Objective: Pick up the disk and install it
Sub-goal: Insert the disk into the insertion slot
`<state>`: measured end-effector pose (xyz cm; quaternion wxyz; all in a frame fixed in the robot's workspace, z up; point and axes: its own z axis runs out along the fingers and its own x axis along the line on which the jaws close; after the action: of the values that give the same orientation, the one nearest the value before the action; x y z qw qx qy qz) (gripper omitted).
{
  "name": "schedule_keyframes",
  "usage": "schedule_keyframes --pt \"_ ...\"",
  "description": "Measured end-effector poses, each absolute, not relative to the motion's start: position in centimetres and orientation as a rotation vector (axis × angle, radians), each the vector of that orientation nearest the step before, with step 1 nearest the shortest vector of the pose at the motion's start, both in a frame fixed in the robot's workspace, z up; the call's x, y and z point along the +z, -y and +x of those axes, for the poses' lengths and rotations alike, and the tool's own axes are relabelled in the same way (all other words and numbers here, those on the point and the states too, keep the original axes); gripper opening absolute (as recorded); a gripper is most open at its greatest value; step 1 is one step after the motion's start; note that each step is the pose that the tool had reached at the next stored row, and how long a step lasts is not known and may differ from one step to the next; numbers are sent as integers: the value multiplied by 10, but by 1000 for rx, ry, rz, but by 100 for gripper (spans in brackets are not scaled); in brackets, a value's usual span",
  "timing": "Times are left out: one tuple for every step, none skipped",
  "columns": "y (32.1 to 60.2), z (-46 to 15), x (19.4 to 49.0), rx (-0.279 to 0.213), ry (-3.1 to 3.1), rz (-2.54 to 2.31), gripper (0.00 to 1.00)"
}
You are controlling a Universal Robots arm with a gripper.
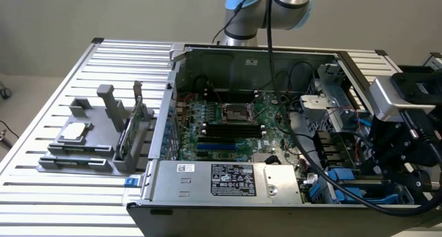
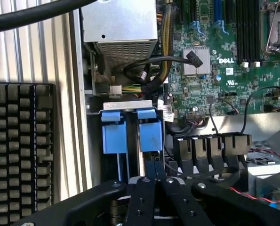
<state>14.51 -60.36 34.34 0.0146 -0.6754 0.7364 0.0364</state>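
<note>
Gripper: the gripper point(image 2: 155, 165) is closed, its black fingers pressed together with nothing visible between them.
Gripper position: low over the drive bay at the corner of the case point(image 1: 250, 51), on the exterior view's right.
Disk: the disk point(image 2: 150, 135) stands on edge in the bay. From the wrist view I can make out its blue frame end; the metal body is hidden.
Contact: the fingertips sit right at the disk's blue end. I cannot tell whether they touch it.
Neighbour: a second blue frame point(image 2: 114, 134) sits just beside the disk in the same bay.
Arm: the arm point(image 1: 276, 9) rises behind the case.
Cable: a black cable point(image 1: 293, 138) runs down across the board point(image 1: 228, 123).
Silver box: a silver box point(image 1: 228, 180) lies along the near edge of the case.
Table: a slatted table point(image 1: 41, 195) carries the case.
Stand: a grey stand point(image 1: 103, 144) is on the exterior view's left, well apart from the bay, with a small chip point(image 1: 74, 131) on it.
</note>
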Motion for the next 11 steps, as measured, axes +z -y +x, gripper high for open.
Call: schedule_keyframes --pt "604 145 344 113 -2306 -2087 11" --pt "604 145 344 113 -2319 -2070 11" --pt "604 145 344 113 -2334 -2053 11" --pt "604 145 344 112 -2347 -2037 11" --pt "604 145 344 112 -2361 -2021 11" --pt "604 145 345 112 -2374 -2005 11" --pt "604 145 345 112 -2386 -1989 11" --pt "604 145 345 111 -2399 -1973 11" --pt "604 145 346 111 -2412 -1956 11" --pt "604 145 346 111 -2424 -1940 11" --pt "604 145 347 111 -2436 -1924 11"
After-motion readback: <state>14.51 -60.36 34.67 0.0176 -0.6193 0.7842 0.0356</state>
